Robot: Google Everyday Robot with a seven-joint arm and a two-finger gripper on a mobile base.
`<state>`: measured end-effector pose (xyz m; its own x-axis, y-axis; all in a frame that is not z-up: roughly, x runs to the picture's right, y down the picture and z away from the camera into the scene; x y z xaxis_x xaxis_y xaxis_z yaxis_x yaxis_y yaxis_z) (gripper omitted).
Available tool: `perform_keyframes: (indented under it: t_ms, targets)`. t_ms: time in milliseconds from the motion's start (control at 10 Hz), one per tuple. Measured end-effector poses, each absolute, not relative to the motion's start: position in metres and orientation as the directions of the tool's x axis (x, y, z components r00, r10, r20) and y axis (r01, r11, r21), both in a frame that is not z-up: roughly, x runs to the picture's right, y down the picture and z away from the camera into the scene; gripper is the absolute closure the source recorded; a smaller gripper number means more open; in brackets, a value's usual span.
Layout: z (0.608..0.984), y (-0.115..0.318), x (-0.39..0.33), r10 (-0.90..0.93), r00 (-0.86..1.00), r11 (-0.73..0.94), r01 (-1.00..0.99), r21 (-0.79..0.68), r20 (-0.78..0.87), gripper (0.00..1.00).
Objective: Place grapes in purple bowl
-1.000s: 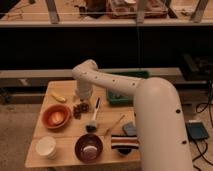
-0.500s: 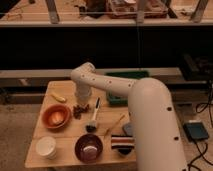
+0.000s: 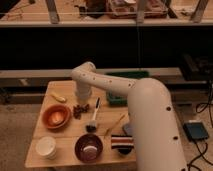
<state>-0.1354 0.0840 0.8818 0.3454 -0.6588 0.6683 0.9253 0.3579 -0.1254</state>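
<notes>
Light wooden table [image 3: 67,132] stands on speckled beige floor [image 3: 15,120]. Behind table: pale horizontal rail [image 3: 35,76], a dark recess above it, then a long shelf [image 3: 100,22] with grey metal uprights [image 3: 52,11]. Right of table, on floor: black cables [image 3: 204,107], blue-grey box [image 3: 196,131]. Lighting dim, warm.

orange bowl [image 3: 56,116] — left | white cup [image 3: 46,147] — front-left corner | striped bowl [image 3: 121,143]

Light was dim and warm; wooden table [image 3: 67,134] lit brightest (background nearly black); gripper [image 3: 82,103] sat shadowed just above grapes [image 3: 80,111].
</notes>
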Motion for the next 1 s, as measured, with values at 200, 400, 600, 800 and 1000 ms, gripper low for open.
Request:
perform_keyframes:
  t_ms: [200,400,600,800,1000]
  targets:
    - [0.885,0.084,-0.137,-0.655,0.348,0.359,0.924,-0.129,0.671,0.25]
    - [0.887,0.085,-0.140,-0.655,0.345,0.355,0.926,-0.130,0.672,0.25]
    - [0.892,0.086,-0.139,-0.652,0.350,0.356,0.925,-0.135,0.673,0.25]
    - [0.898,0.090,-0.138,-0.647,0.354,0.357,0.923,-0.142,0.675,0.25]
    - [0.903,0.095,-0.138,-0.646,0.350,0.350,0.926,-0.145,0.679,0.25]
